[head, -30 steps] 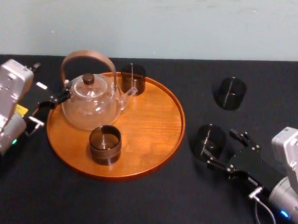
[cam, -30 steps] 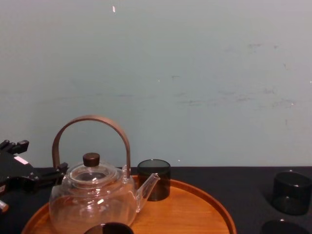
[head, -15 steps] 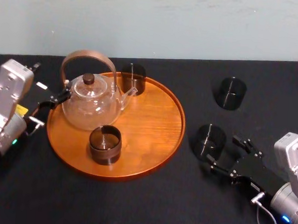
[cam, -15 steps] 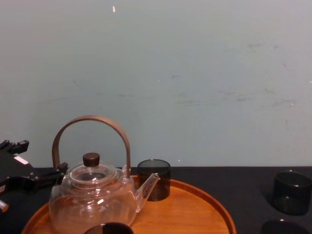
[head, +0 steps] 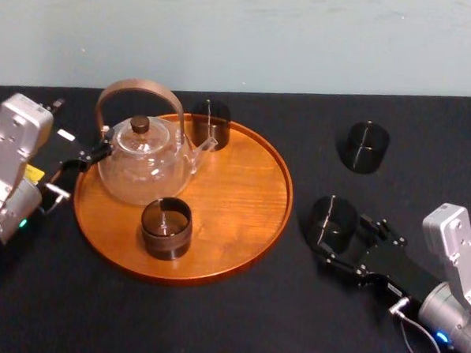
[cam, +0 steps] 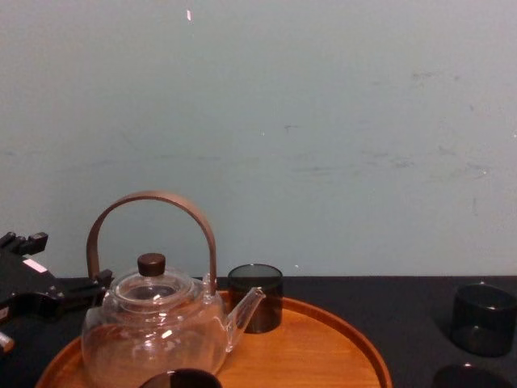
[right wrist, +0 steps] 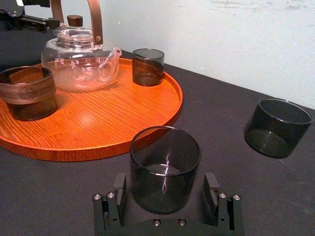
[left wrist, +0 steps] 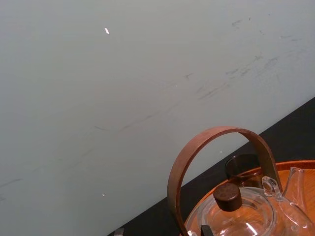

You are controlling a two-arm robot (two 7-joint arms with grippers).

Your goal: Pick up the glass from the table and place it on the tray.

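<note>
On the black worktop (head: 236,319), just right of the wooden tray (head: 242,200), the nearer smoked glass (head: 332,221) stands upright between the spread fingers of the right hand (right wrist: 166,187), not yet gripped. It is judged that the glass must be carried leftward to the tray. The left hand (head: 82,167) is parked by the teapot (head: 145,164).
</note>
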